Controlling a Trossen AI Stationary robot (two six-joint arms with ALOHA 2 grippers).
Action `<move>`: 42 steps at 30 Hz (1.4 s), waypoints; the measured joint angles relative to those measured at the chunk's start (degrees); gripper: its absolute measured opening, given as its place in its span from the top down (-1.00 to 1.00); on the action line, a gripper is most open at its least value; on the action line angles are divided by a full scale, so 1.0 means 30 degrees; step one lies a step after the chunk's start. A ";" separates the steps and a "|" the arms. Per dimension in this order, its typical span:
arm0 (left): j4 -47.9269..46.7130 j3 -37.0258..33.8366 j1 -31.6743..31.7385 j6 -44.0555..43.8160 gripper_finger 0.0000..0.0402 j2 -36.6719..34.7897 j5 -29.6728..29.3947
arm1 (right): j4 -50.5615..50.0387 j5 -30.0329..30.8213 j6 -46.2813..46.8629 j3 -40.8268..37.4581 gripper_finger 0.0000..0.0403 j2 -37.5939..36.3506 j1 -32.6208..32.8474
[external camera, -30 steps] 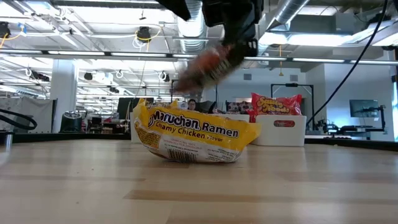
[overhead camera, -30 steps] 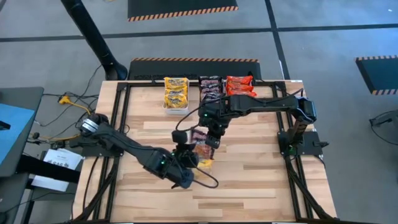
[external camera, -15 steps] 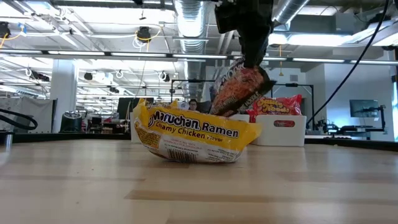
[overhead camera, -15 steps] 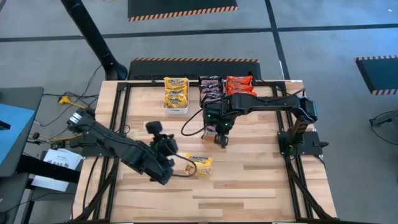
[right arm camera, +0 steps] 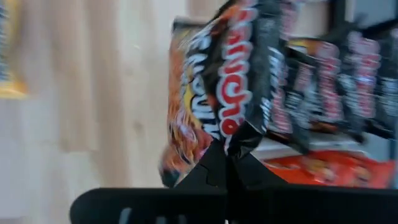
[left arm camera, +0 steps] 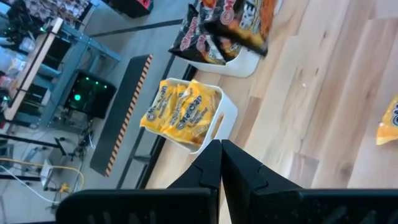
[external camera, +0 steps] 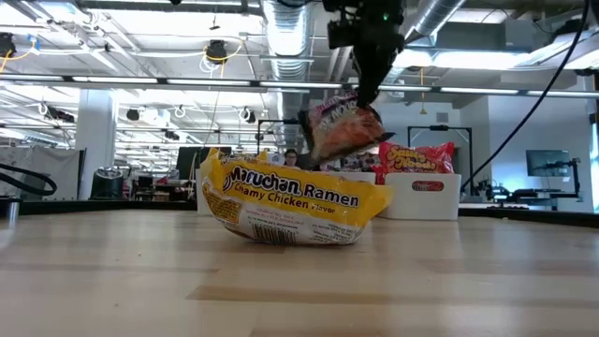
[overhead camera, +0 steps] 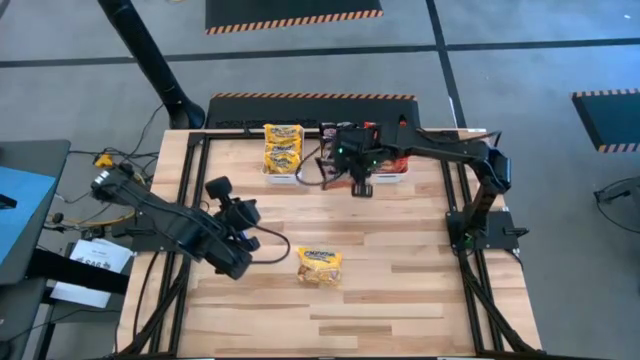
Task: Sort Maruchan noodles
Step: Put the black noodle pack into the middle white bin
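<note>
My right gripper [overhead camera: 361, 186] is shut on a dark brown-black Maruchan packet [external camera: 341, 127] and holds it in the air at the white bins by the far edge. The bins hold yellow packets [overhead camera: 283, 150], dark packets [overhead camera: 338, 140] and red packets [external camera: 416, 156]. One yellow packet [overhead camera: 320, 265] lies flat on the wood mid-table, large in the low view [external camera: 295, 201]. My left gripper [overhead camera: 220, 190] is shut and empty, left of that packet. Its wrist view [left arm camera: 219, 148] looks at the yellow bin [left arm camera: 186, 112]. My right gripper pinches the dark packet by its crimped end seam [right arm camera: 239, 138] between the two fingers. The fingers come from above, pointing down [external camera: 367, 80]. The packet hangs below them, tilted and lifted clear of table and bins.
Three white bins stand side by side along the far edge, the red one's wall [external camera: 426, 195] showing in the low view. A black frame runs around the wooden table [overhead camera: 400, 280]. Cables trail from both arms. Bare wood lies between the loose yellow packet and the bins.
My right gripper has carried the dark packet from above the yellow packet toward the far edge, up to the bins, the packet swinging under it. My left arm has drawn back from the yellow packet toward the table's left edge. The yellow packet has stayed put.
</note>
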 joint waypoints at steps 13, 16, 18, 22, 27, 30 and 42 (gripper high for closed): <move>0.0086 -0.1940 0.0159 -0.0879 1.00 -0.2754 0.0007 | 0.0984 0.1542 -0.4121 -0.0007 0.96 0.0007 -0.3316; 0.0093 -0.1940 0.0173 -0.0779 1.00 -0.2798 -0.0040 | 0.0831 0.1051 -0.4519 -0.0015 0.96 0.0138 -0.3694; 0.0100 -0.1940 0.0173 -0.0645 1.00 -0.2798 -0.0046 | 0.0842 0.0835 -0.4748 -0.0031 0.96 0.0356 -0.3695; 0.0100 -0.1947 0.0173 -0.0653 1.00 -0.2777 -0.0030 | 0.1337 0.0708 -0.5011 -0.0051 0.96 0.0907 -0.3523; 0.0093 -0.1947 0.0173 -0.0653 1.00 -0.2776 0.0031 | 0.2304 0.1083 -0.4822 -0.0051 0.96 0.1876 -0.3556; 0.0087 -0.1947 0.0173 -0.0653 1.00 -0.2776 0.0123 | 0.3029 0.1193 -0.3631 -0.0055 0.96 0.2211 -0.3553; 0.0028 -0.1947 0.0167 -0.0653 1.00 -0.2769 0.0159 | 0.2047 0.0995 0.2240 -0.0036 0.90 0.3152 -0.3299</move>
